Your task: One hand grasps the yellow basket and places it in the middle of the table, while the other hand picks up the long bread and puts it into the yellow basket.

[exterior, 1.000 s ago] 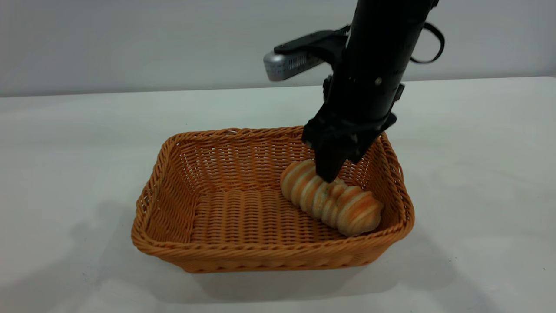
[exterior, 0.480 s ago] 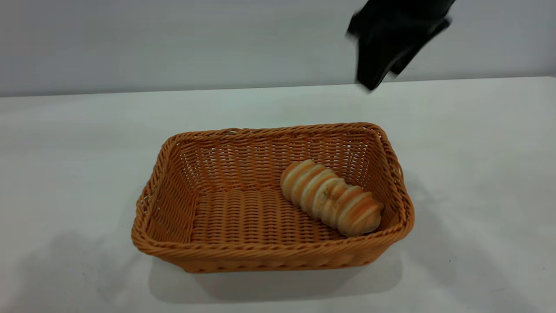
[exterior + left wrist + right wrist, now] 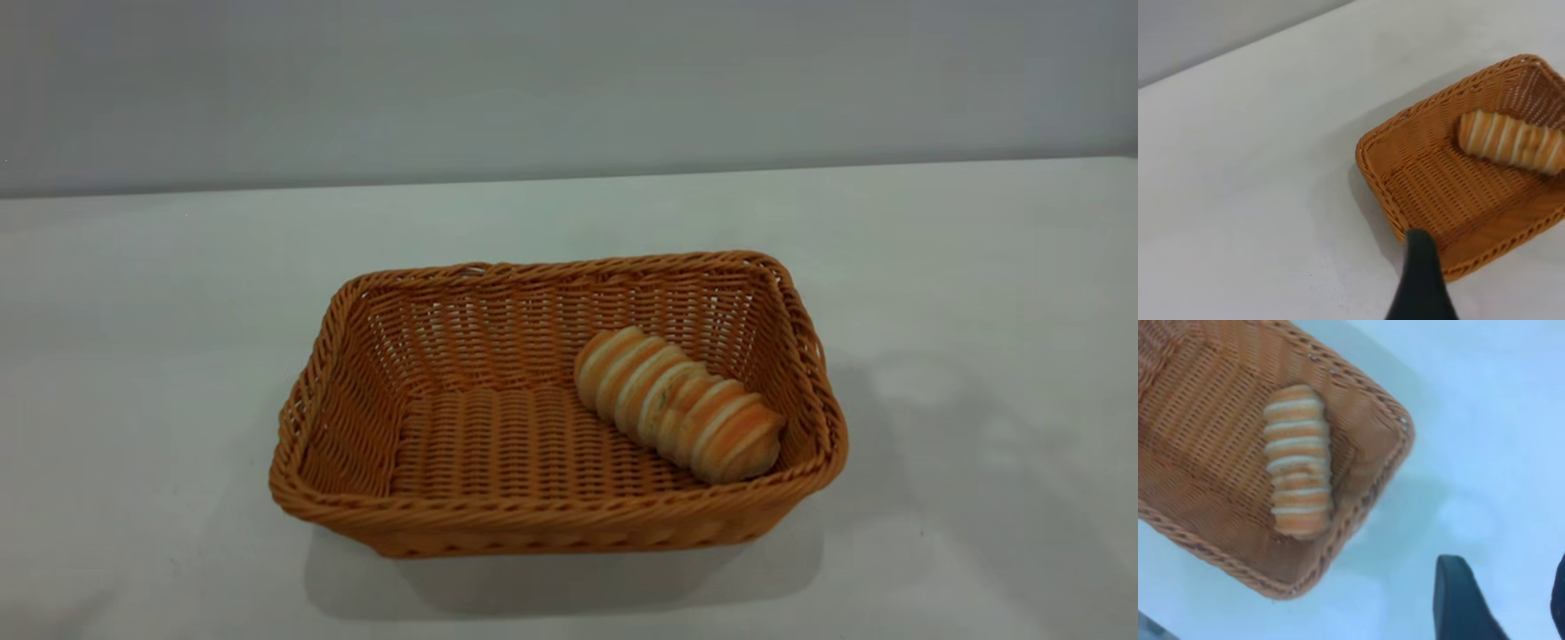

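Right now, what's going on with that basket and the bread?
Nothing is being handled. The long bread lies inside the yellow basket, toward its right end, and the basket sits on the white table. Neither arm shows from outside. The wrist cameras look down on the basket from above; the right gripper hangs open, holding nothing.

White table (image 3: 160, 293); yellow basket (image 3: 551, 520) directly on it, near middle.
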